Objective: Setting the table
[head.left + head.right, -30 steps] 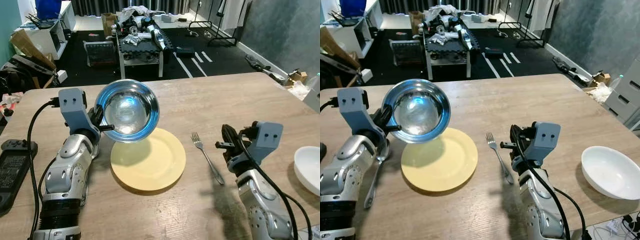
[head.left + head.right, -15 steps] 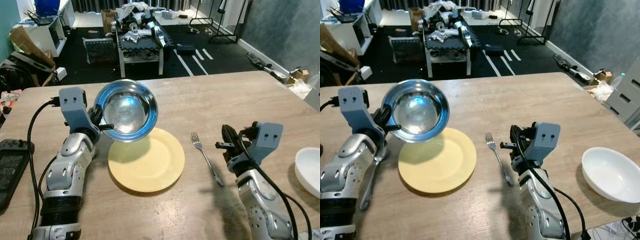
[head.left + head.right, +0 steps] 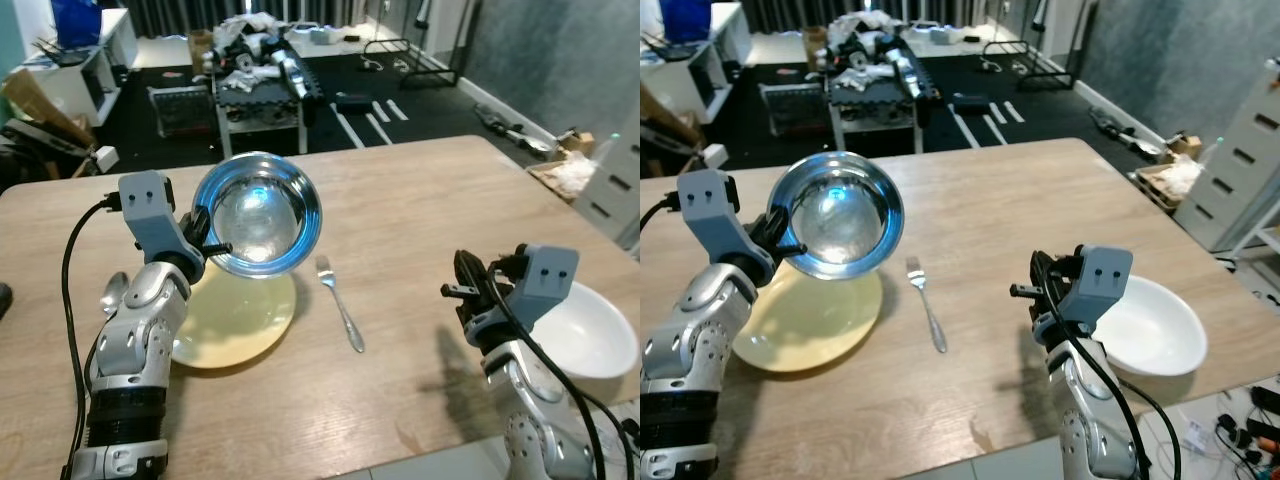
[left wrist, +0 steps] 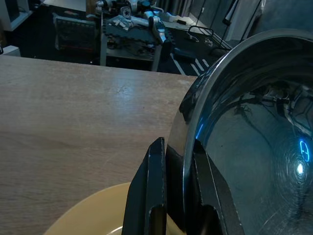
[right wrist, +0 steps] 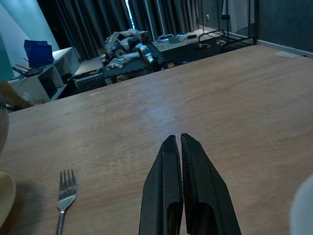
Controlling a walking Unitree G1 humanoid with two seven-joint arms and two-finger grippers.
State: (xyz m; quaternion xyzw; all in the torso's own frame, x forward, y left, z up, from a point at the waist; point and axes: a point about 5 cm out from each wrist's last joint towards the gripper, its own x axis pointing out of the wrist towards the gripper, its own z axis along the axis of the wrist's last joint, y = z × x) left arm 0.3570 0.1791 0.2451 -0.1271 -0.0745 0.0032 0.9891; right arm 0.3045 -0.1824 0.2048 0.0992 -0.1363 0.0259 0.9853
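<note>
The left gripper (image 3: 208, 247) holds a metal bowl (image 3: 258, 214) by its rim, above the far edge of the yellow plate (image 3: 235, 320) on the wooden table (image 3: 400, 220). The bowl is tilted strongly, and its open side faces toward the camera. In the left wrist view the two black fingers (image 4: 152, 191) are closed on the rim, one finger inside the bowl and one outside, so the rim sits deep between them.

The step in hand is probably to put the bowl on the plate. To do it well, the wrist should first turn until the bowl is level, then bring it over the middle of the plate, not over the edge. After this the arm should go down slowly until the bottom touches the plate, and only then release. A bowl let go while tilted could roll or slide off the plate.

A fork (image 3: 338, 303) lies just beside the plate on its right, and a spoon (image 3: 110, 292) lies on its left. The right gripper (image 3: 462, 290) hangs over the table with its fingers pressed together and nothing between them, near a white bowl (image 3: 590, 335) at the right edge of the table.
</note>
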